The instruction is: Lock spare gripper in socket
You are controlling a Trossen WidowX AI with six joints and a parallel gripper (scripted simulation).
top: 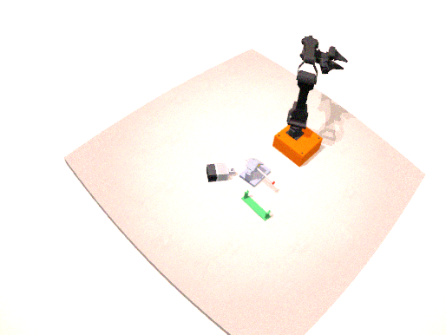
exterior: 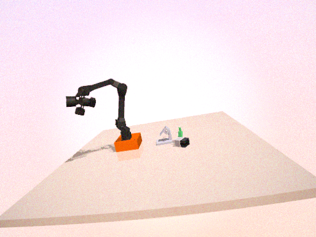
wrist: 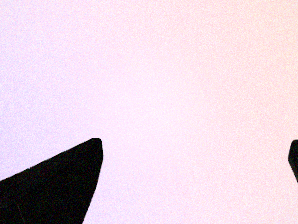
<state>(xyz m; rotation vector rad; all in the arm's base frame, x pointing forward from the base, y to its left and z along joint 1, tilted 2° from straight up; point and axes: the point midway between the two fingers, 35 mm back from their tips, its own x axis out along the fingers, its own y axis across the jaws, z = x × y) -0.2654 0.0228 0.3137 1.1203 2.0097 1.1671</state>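
The grey mount point(top: 249, 179) point(exterior: 160, 143) stands on the table with its raised socket part leaning over its base plate. The pale lock pin point(top: 265, 174) sticks out of the mount towards the green stand, with a small red part near its outer end; I cannot make the pin out in the exterior view. The spare gripper point(top: 222, 171) point(exterior: 184, 142), a light grey block with a black end, lies beside the mount with its small spigot pointing at it. My gripper point(top: 344, 64) point(wrist: 196, 149) is open and empty, high up beyond the orange base, far from the mount.
A green stand point(top: 256, 207) point(exterior: 180, 133) with an upright post at each end lies near the mount, beyond the pin's outer side. The orange base point(top: 298, 145) point(exterior: 128, 143) of the arm stands on the other side of the mount. The wrist view shows only background between the fingers.
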